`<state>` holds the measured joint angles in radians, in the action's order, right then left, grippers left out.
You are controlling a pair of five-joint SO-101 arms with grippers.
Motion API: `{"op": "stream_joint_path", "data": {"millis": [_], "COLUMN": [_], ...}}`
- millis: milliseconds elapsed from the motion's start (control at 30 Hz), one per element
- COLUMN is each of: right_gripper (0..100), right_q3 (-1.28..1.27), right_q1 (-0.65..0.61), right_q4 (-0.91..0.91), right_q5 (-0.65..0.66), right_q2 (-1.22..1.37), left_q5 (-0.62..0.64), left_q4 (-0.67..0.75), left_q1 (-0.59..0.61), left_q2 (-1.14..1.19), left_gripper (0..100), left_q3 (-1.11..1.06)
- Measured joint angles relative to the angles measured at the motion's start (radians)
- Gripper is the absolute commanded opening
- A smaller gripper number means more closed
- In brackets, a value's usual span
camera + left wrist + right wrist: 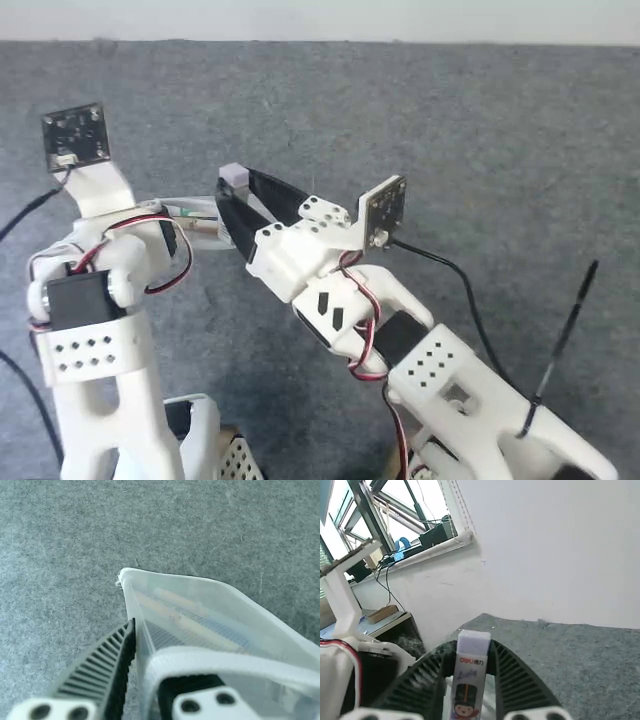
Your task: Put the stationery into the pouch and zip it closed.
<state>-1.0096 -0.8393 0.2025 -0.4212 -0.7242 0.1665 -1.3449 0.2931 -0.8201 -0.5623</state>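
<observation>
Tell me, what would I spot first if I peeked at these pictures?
First you'd see the white eraser with a little cartoon figure on it, pinched upright between the right arm's jaws and held up off the table. Next comes the see-through pouch, gripped at its rim by the left arm's jaws over the grey carpet. Long pencil-like things show through its side.

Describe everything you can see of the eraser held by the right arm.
The eraser is a small rectangular block, white at its bare end, the rest in a printed paper sleeve showing a cartoon figure in red. It looks whole. The right gripper clamps it lengthwise between ribbed black fingers, with the bare end poking past the fingertips. In the high view it is held above the grey table, close to the translucent pouch.
</observation>
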Motion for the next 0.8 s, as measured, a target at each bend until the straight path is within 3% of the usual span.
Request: {"op": "stream_joint_path", "data": {"millis": [400,533,800], "right_gripper": [0.7,0.7,0.6], "right_q3": [0.0,-0.002,-0.127], "right_q1": [-0.003,-0.005,-0.005], "right_q4": [0.077,0.101,0.322], "right_q5": [0.021,0.084,0.192], "right_q2": [0.035,0.06,0.06], "left_q5": [0.0,0.0,0.0], "left_q4": [0.0,0.0,0.0], "left_q1": [0.0,0.0,-0.002], "left_q2": [0.0,0.0,0.0], "left_gripper": [1,1,1], "left_q3": [0.0,0.0,0.0]}}
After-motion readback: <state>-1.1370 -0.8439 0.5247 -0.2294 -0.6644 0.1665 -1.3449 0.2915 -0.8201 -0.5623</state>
